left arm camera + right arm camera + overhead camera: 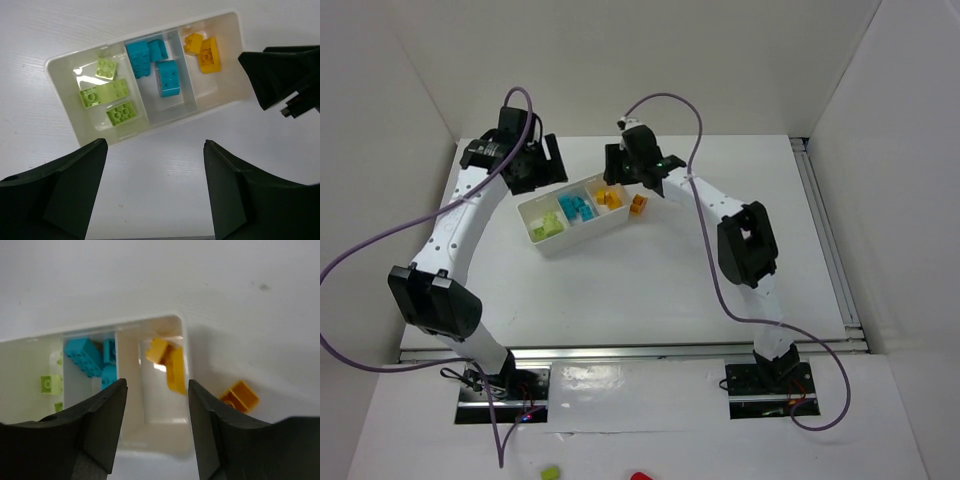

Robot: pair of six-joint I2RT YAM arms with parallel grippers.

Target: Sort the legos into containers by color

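The white left arm (460, 225) bends up toward eleven o'clock, and its black left claw (155, 150) points down with the jaws spread wide. The white right arm (720, 205) leans toward twelve o'clock, and its black right claw (157, 390) hangs with the jaws parted, gripping nothing.

The right gripper (156, 390) is seen at six o'clock, its jaws parted with nothing between them. In the white tray (178, 320), two orange bricks (169, 364) are held by the end compartment. Cyan bricks (84, 354) are seen at nine o'clock of them, and a lime brick (50, 384) farther that way. One orange brick (240, 396) is found on the table (235, 285), just outside the tray wall at four o'clock.
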